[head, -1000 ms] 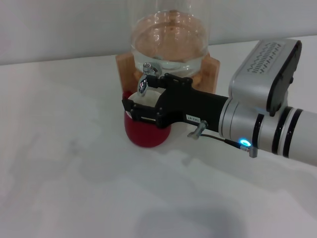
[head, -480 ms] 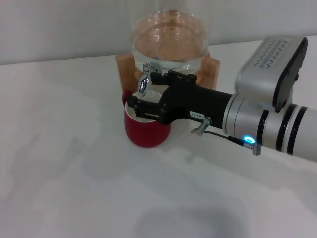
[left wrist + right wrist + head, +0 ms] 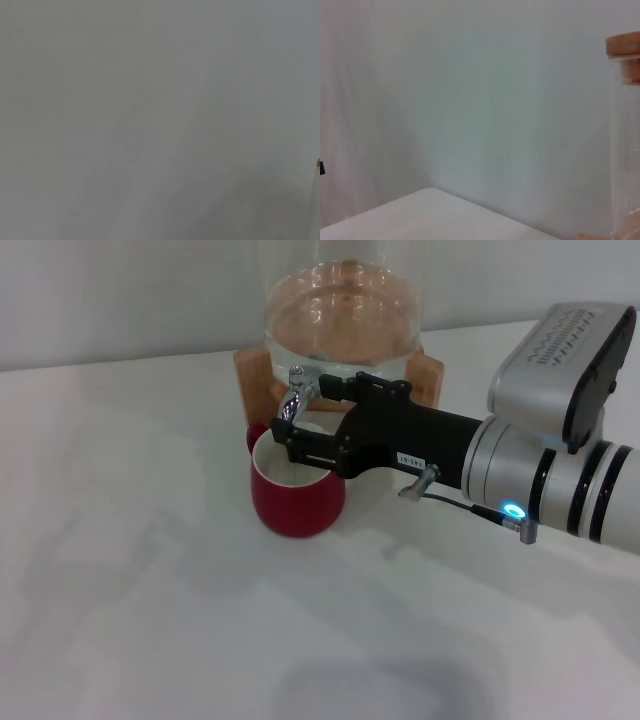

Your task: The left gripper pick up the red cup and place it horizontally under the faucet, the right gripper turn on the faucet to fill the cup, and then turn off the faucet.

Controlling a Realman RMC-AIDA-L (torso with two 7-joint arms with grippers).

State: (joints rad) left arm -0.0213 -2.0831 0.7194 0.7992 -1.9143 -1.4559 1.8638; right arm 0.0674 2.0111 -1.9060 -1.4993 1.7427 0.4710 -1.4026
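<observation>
The red cup (image 3: pixel 297 505) stands upright on the white table, its white inside showing, directly below the faucet (image 3: pixel 296 392). The faucet is a chrome spigot sticking out of the base of the clear glass jar (image 3: pixel 340 320). My right gripper (image 3: pixel 304 416) reaches in from the right, above the cup's rim. It is open, with one finger behind the faucet and the other in front of it. No water stream shows. The left gripper is out of view; the left wrist view shows only a blank pale surface.
The jar holds water and rests on a wooden stand (image 3: pixel 254 375) at the back of the table (image 3: pixel 150 570). The right wrist view shows the jar's edge with a wooden lid (image 3: pixel 624 50) against a pale wall.
My right gripper has moved slightly back toward the jar, staying at the same height. The cup's white inside now shows. The cup has not moved.
</observation>
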